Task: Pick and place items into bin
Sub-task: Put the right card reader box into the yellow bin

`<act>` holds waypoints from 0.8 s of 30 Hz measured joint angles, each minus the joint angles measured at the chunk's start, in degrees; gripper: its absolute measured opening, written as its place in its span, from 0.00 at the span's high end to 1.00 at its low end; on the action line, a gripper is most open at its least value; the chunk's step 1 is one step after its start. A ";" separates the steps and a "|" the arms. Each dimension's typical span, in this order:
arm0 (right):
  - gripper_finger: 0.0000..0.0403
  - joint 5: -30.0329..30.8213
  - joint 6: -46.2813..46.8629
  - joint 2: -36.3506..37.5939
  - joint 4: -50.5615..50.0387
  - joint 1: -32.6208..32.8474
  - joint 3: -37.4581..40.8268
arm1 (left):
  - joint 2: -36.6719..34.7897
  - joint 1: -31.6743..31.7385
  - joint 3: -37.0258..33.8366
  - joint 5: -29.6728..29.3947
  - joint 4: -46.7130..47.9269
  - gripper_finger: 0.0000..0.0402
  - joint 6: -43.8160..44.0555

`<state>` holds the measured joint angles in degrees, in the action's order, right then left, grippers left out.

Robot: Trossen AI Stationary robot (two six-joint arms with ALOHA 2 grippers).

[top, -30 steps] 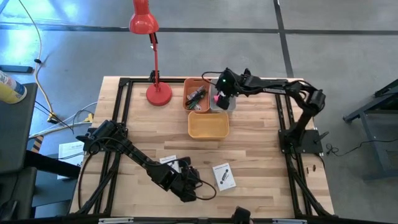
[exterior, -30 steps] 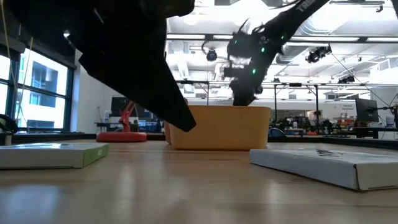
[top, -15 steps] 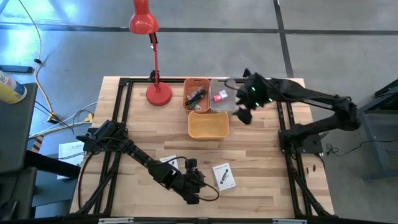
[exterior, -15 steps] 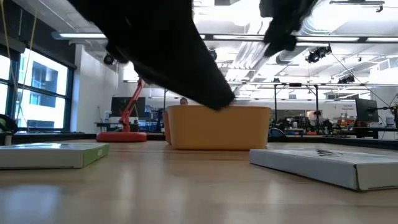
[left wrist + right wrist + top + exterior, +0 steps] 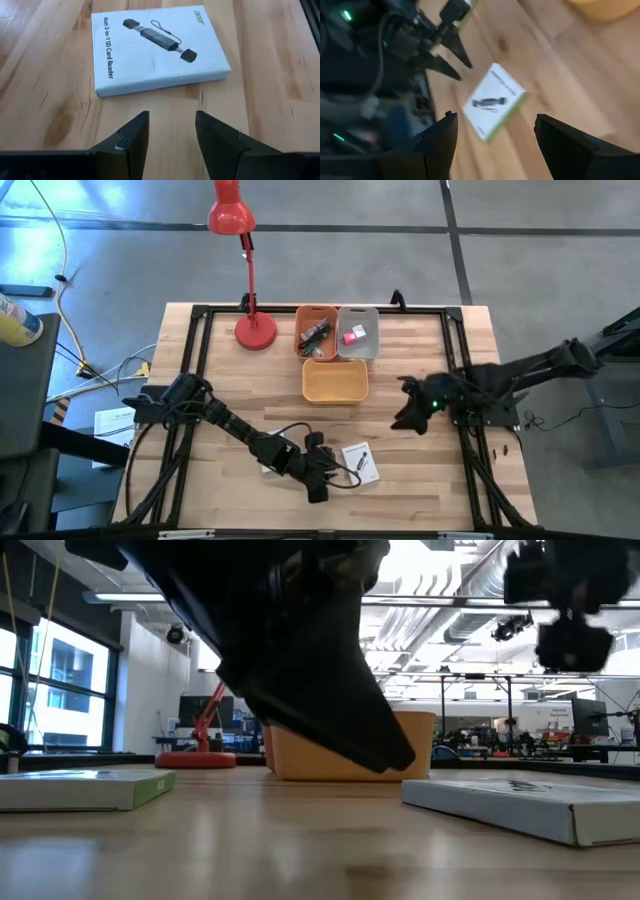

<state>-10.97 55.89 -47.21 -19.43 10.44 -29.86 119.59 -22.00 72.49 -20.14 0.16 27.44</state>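
A white card box with a black card-reader picture (image 5: 157, 47) lies flat on the table (image 5: 360, 462), just ahead of my open left gripper (image 5: 171, 131), which hovers low near the table's near edge (image 5: 330, 473). My right gripper (image 5: 495, 137) is open and empty, above the table to the right of the orange bin (image 5: 403, 418). From there it sees the same box, green-edged (image 5: 495, 100). A second white box (image 5: 85, 788) lies flat, mostly under my left arm. The red-pink cube (image 5: 350, 336) rests in the grey bin (image 5: 368, 350).
An orange bin (image 5: 335, 390) stands mid-table. Behind it is a darker orange bin (image 5: 303, 330) with dark small items, next to the grey bin. The red desk lamp's base (image 5: 255, 332) stands at the far left. The white card box lies between my two grippers.
My right gripper has swung away from above the grey bin, toward the table's right and near edge, and the red-pink cube stays in that bin. My left gripper has slid right along the near edge, toward the white card box.
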 joint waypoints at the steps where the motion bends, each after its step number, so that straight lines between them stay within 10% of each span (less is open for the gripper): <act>1: 0.37 1.49 3.48 0.76 3.99 1.47 2.63 | 0.00 0.00 0.00 0.02 -0.17 0.63 0.05; 24: 0.37 14.02 28.73 -14.48 24.31 17.24 10.00 | 6.35 -0.22 7.10 1.00 -3.38 0.63 4.54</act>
<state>3.05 84.63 -61.69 4.88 27.69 -19.86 125.94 -22.22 79.59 -19.14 -3.22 31.98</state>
